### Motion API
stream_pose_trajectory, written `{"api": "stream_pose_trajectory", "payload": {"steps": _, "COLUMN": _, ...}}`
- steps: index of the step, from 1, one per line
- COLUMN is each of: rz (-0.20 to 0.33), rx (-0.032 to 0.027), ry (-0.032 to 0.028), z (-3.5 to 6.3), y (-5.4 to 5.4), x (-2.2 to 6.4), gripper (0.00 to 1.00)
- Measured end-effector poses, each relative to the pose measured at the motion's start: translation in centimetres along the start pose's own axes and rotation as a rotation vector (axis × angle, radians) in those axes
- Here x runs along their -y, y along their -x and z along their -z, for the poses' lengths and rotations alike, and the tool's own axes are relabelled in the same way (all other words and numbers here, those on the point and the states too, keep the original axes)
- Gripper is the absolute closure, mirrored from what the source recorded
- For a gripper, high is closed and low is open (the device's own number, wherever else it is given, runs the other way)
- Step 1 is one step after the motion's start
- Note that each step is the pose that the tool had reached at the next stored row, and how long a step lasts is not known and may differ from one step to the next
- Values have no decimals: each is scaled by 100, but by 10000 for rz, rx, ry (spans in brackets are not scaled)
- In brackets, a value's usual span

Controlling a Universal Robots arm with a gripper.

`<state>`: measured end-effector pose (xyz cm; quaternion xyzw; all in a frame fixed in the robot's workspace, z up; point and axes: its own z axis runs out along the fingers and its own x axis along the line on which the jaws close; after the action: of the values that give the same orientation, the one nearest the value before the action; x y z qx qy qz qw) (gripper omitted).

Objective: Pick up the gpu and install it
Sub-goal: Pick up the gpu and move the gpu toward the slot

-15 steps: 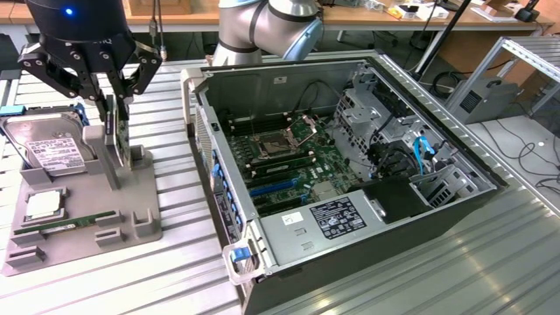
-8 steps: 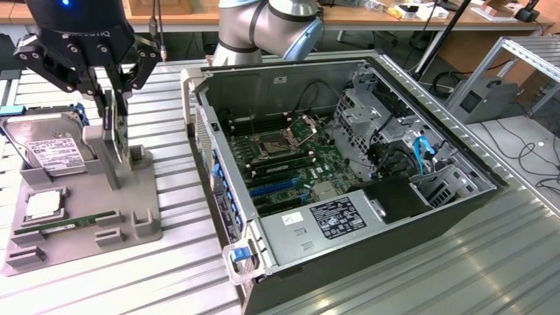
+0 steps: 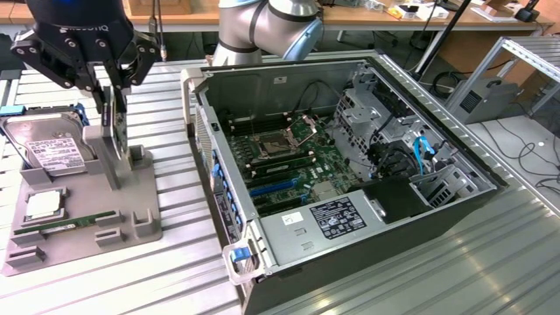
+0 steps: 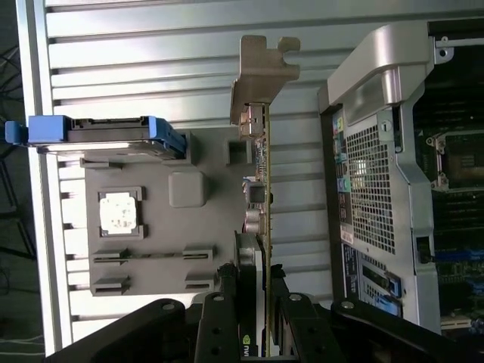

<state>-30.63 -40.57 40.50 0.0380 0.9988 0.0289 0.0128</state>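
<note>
gpu (image 4: 263, 174) upright, clamped in the claw (image 4: 253, 278), over grey tray (image 4: 155, 227)

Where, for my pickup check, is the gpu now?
The gpu is on the exterior view's left, upright in the fingers over the gray tray, beside the hard drive.

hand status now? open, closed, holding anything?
Hand: closed on the graphics card, which stands upright over the gray holder.
</note>
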Motion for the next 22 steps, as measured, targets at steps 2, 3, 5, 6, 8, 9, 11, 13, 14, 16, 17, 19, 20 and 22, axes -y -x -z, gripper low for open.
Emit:
{"api": "stream_pose_trajectory", "payload": {"steps": 2, "rz": 0, "rx": -1, "ry": 0, "z": 21, "y": 0, "x": -1, "gripper": 73}}
{"api": "stream_pose_trajectory", "payload": {"steps": 3, "rz": 0, "rx": -1, "ry": 0, "z": 33, "y": 1, "x": -2, "gripper": 73}}
{"api": "stream_pose_trajectory", "payload": {"steps": 5, "rz": 0, "rx": 0, "ry": 2, "z": 61, "y": 1, "x": -4, "gripper": 73}}
{"api": "stream_pose_trajectory", "payload": {"steps": 6, "rz": 0, "rx": -1, "ry": 1, "z": 77, "y": 2, "x": -5, "gripper": 73}}
{"api": "stream_pose_trajectory", "payload": {"steps": 8, "rz": 0, "rx": -1, "ry": 2, "z": 99, "y": 2, "x": -6, "gripper": 73}}
{"api": "stream_pose_trajectory", "payload": {"steps": 9, "rz": 0, "rx": -1, "ry": 2, "z": 110, "y": 3, "x": -7, "gripper": 73}}
{"api": "stream_pose_trajectory", "payload": {"steps": 11, "rz": 0, "rx": 0, "ry": 2, "z": 126, "y": 3, "x": -7, "gripper": 73}}
{"api": "stream_pose_trajectory", "payload": {"steps": 13, "rz": -1, "rx": 0, "ry": 2, "z": 146, "y": 3, "x": -9, "gripper": 73}}
{"api": "stream_pose_trajectory", "payload": {"steps": 14, "rz": 0, "rx": -1, "ry": 2, "z": 157, "y": 4, "x": -9, "gripper": 73}}
{"api": "stream_pose_trajectory", "payload": {"steps": 16, "rz": 0, "rx": 0, "ry": 2, "z": 176, "y": 4, "x": -11, "gripper": 73}}
{"api": "stream_pose_trajectory", "payload": {"steps": 17, "rz": 0, "rx": -1, "ry": 2, "z": 185, "y": 4, "x": -11, "gripper": 73}}
{"api": "stream_pose_trajectory", "payload": {"steps": 19, "rz": 0, "rx": -1, "ry": 2, "z": 205, "y": 5, "x": -12, "gripper": 73}}
{"api": "stream_pose_trajectory", "payload": {"steps": 20, "rz": 0, "rx": 0, "ry": 2, "z": 218, "y": 5, "x": -13, "gripper": 73}}
{"api": "stream_pose_trajectory", "payload": {"steps": 22, "rz": 0, "rx": -1, "ry": 4, "z": 262, "y": 6, "x": -15, "gripper": 73}}
